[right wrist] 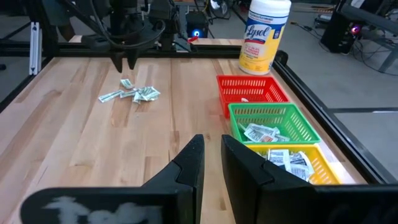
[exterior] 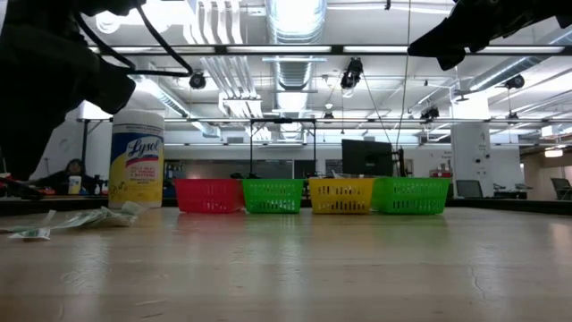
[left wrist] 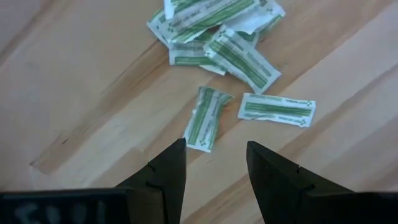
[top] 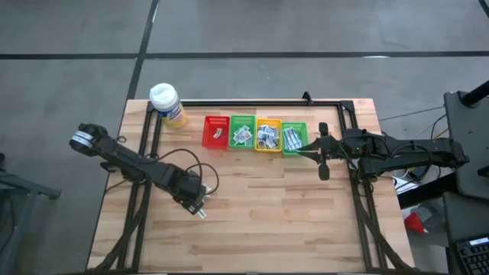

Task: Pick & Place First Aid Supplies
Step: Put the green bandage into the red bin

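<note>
The table is pale wood planks. Flat paper packets lie loose under the left gripper, jaws apart. The right gripper holds nothing, jaws nearly together.

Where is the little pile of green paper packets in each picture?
High view: the pile of green packets peeks out beside the left gripper, lower left of the table.
Low view: flat at the far left.
Left wrist view: just ahead of the open jaws.
Right wrist view: far across the table, under the other arm.
Shared landmark: the yellow Lysol bottle.
</note>
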